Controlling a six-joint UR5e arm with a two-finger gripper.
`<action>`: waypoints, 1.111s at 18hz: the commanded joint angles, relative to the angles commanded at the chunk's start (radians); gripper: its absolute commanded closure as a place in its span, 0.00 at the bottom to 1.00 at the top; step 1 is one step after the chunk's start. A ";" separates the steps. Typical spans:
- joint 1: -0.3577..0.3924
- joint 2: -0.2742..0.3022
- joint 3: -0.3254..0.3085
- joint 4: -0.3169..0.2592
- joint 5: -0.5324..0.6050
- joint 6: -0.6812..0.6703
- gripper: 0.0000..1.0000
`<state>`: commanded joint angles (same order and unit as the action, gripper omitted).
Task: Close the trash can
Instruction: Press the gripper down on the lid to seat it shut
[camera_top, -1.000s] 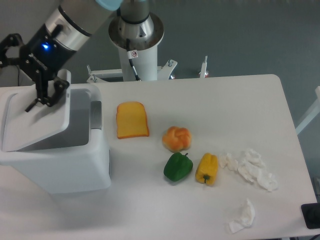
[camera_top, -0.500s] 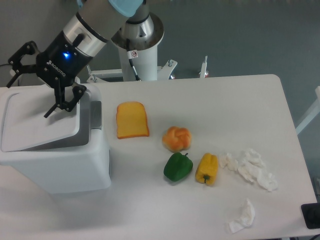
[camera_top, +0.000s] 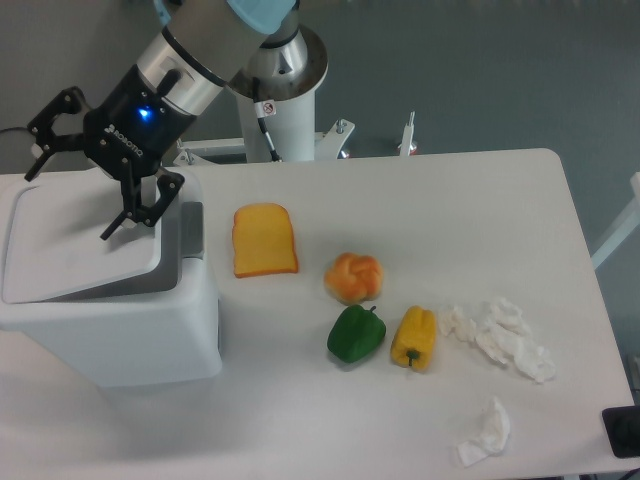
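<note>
Trash can (camera_top: 110, 320) at table's left edge, lid (camera_top: 80, 245) nearly down, slightly tilted. Gripper (camera_top: 85, 175) above lid, jaws spread wide, holding nothing. Lid looks light, stiff, smooth plastic; push flat top, no grasp needed.

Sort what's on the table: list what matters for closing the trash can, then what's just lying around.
Matters for the job:
trash can
its lid, not fully down
end effector, open above the lid

Just lying around:
bread slice
orange bun
green pepper
yellow pepper
crumpled tissues
</note>
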<state>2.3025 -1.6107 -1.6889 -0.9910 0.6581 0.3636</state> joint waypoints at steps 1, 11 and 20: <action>0.003 0.000 -0.003 0.000 0.000 0.000 0.00; 0.028 0.003 -0.005 0.000 0.003 0.028 0.00; 0.025 0.002 -0.011 0.000 0.005 0.049 0.00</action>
<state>2.3270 -1.6091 -1.6997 -0.9910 0.6627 0.4126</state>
